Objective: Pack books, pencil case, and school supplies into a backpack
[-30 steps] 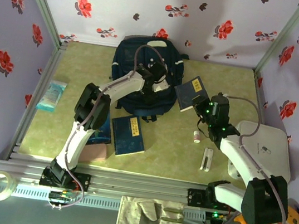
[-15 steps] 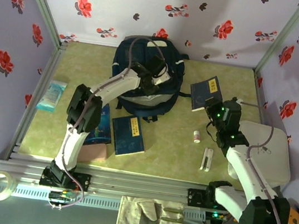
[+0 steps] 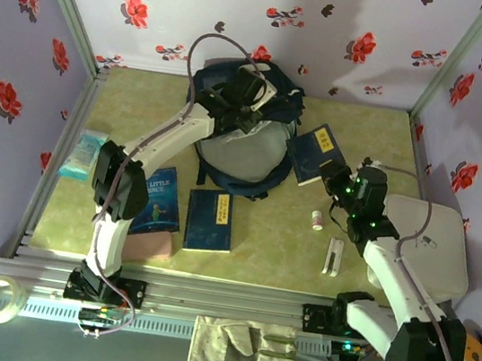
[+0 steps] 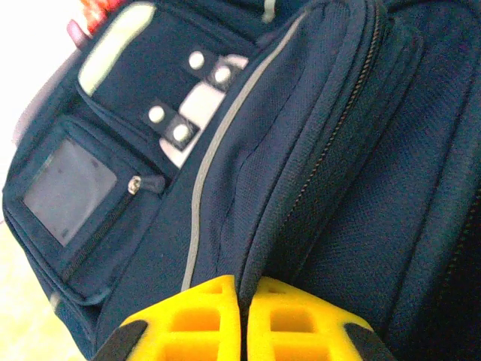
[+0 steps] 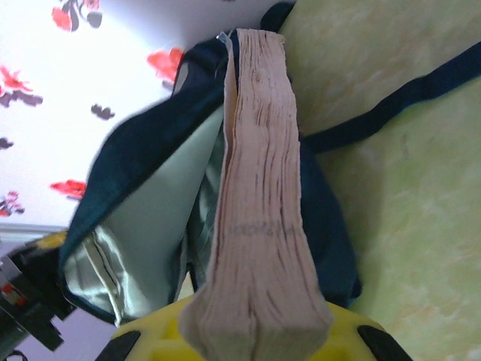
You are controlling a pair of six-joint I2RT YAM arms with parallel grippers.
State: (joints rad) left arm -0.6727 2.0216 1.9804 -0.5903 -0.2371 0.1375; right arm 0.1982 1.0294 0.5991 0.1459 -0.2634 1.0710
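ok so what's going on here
The left gripper pinches the top of the backpack, holding it open. The right gripper holds a navy book beside the opening, not yet inside. The Little Prince, second navy book, pink pencil case, white bar and white tube lie on the table.

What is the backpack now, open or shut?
Open. The left gripper pinches the backpack fabric up, and pale lining shows inside its wide mouth.
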